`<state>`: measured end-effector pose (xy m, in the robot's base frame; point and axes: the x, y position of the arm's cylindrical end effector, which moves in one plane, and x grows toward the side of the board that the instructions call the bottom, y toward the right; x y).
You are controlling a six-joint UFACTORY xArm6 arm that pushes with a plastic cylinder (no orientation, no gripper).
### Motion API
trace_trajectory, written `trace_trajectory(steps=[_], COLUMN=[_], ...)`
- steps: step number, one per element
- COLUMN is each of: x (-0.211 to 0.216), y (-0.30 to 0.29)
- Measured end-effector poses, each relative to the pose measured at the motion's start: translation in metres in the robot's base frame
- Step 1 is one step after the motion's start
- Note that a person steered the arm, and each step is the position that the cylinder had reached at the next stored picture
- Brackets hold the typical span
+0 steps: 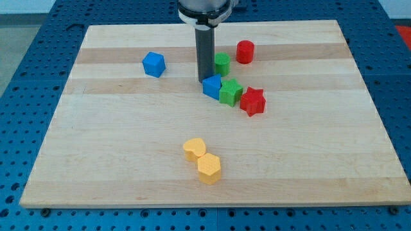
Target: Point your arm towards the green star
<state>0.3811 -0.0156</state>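
The green star [230, 92] lies just above the board's middle, touching a blue angular block [212, 86] on its left and close to a red star [253, 101] on its right. My dark rod comes down from the view's top. My tip [205, 81] rests at the upper left edge of the blue block, which lies between it and the green star. A green cylinder [222, 63] stands just right of the rod.
A red cylinder [244, 51] stands up and right of the green cylinder. A blue cube [153, 64] sits to the left. A yellow heart [194, 148] and a yellow hexagon [209, 168] touch near the bottom. The wooden board [96, 160] ends on a blue perforated table.
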Motion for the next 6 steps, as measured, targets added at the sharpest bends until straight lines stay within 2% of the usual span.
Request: trace_trajectory(steps=[1, 2, 4, 5, 6], x=[0.054, 0.061, -0.015, -0.013, -0.013], y=[-0.020, -0.025, -0.024, 0.009, 0.014])
